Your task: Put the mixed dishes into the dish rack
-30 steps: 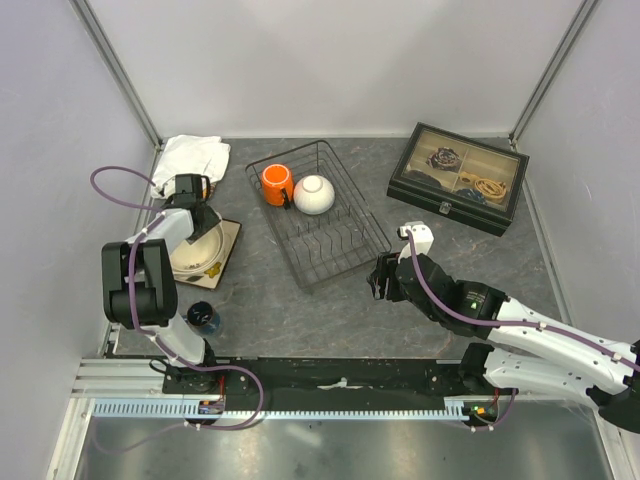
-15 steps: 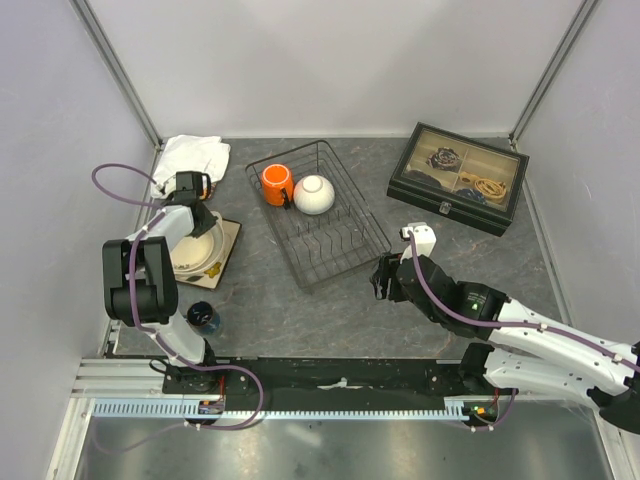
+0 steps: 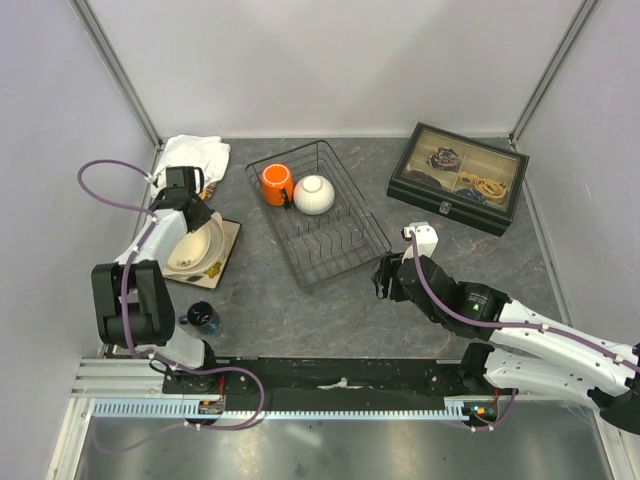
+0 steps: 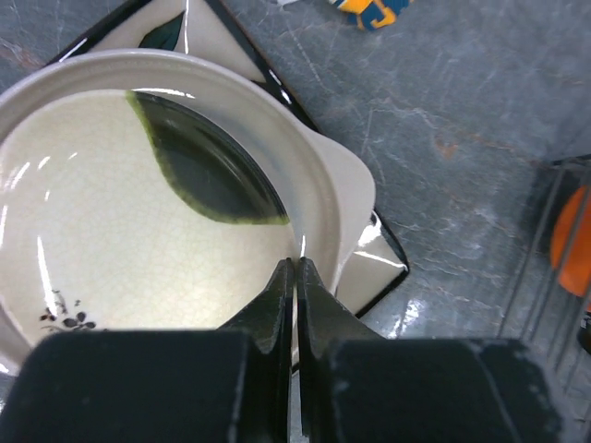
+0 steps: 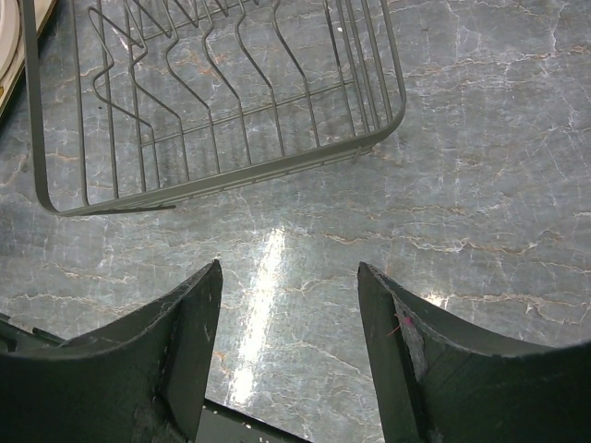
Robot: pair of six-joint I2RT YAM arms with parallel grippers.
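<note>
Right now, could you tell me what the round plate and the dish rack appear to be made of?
The round plate looks like glazed ceramic: a glossy cream surface with fine crackle lines and bright glare streaks. The dish rack looks like thin bent metal wire with a dark finish, probably a coating, though that cannot be confirmed from here.

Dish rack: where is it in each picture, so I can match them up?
Top external: the dish rack sits mid-table, holding the orange mug and white bowl.
Left wrist: only a few rack wires at the right edge, the mug behind them.
Right wrist: its empty pronged end fills the upper left.
Shared landmark: the orange mug, seen in the top and left wrist views.
</note>
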